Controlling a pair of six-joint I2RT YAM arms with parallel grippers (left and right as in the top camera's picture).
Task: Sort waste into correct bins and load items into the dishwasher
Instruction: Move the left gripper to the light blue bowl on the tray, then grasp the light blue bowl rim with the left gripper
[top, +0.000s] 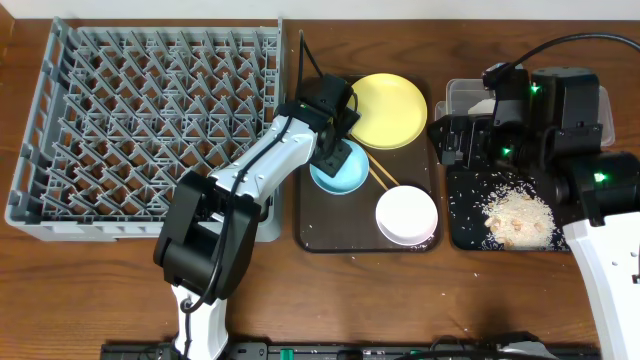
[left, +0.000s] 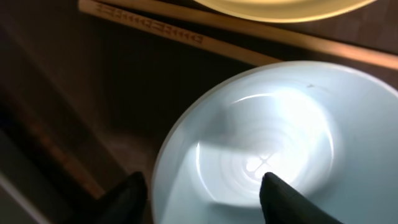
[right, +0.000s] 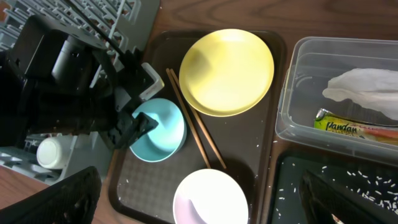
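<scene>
Your left gripper (left: 202, 196) straddles the rim of the round light blue bowl (left: 267, 118), one finger inside and one outside, jaws apart and not pinching. The bowl sits on the dark brown serving tray (top: 330, 222). Thin wooden chopsticks (top: 383, 175) lie just beyond, then the round yellow plate (top: 388, 110). Your right gripper (right: 199, 186) hangs spread wide, holding nothing.

Rack: large square grey plastic dish rack (top: 150, 120), open from above; upright pegs stud its floor.
Rack edge: left arm (top: 265, 165) slants over the right wall onto the dark brown serving tray (top: 310, 235).
Bowl rim: left gripper (left: 204, 196) stands apart astride the light blue round bowl (top: 345, 172).
Beside bowl: thin wooden chopsticks (top: 383, 176) lie just alongside.
Right side: right arm (top: 560, 130) overhangs the clear rectangular plastic tub (top: 462, 95) and glossy black tray (top: 465, 228).
</scene>
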